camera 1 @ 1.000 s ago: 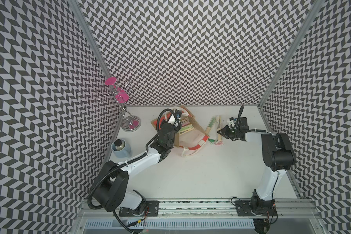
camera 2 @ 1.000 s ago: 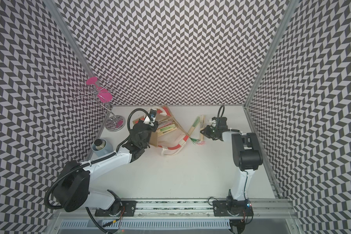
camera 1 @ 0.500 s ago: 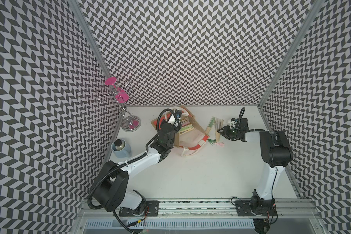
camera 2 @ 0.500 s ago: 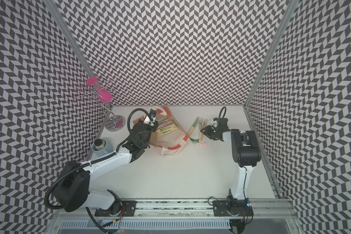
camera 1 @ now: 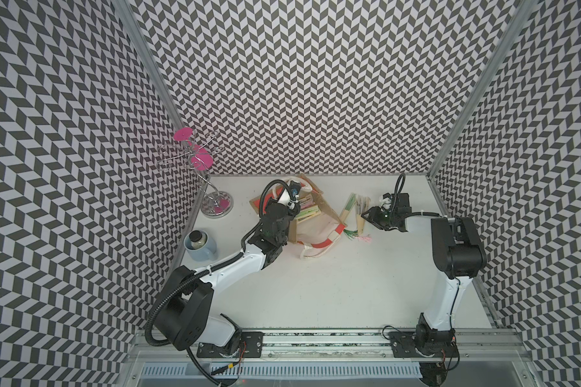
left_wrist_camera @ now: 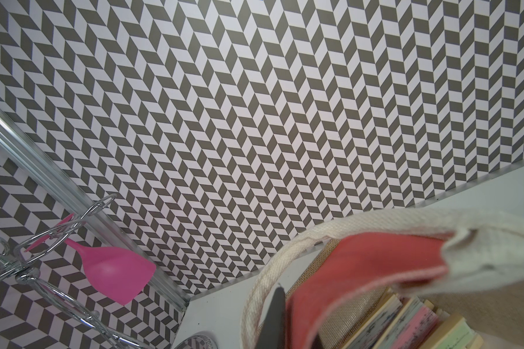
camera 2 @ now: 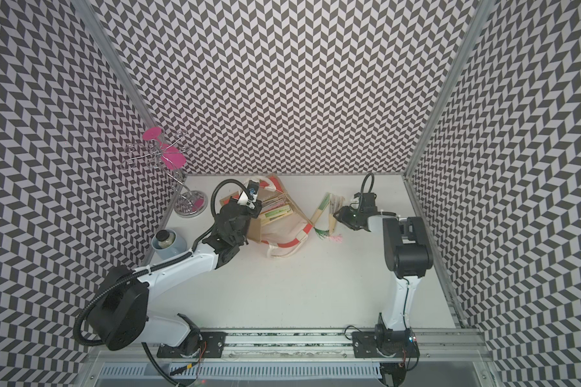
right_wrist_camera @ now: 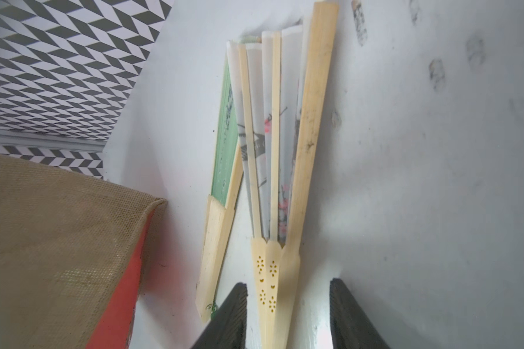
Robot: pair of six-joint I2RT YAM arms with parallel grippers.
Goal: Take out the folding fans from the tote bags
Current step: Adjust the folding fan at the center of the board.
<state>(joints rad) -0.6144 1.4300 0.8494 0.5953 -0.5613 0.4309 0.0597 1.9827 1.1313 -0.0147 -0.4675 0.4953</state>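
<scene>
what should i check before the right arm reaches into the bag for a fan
1. right gripper open around the white fan: ok, jaws stand apart on either side of its handle end.
2. white fan lying on the table beside the green fan: ok.
3. left gripper pinching the bag at its rim to hold it open: ok.
4. fans in the bag reachable: ok, several show through the mouth.
5. low path to the bag: not ok, both fans on the table lie between; probably lift first.
</scene>
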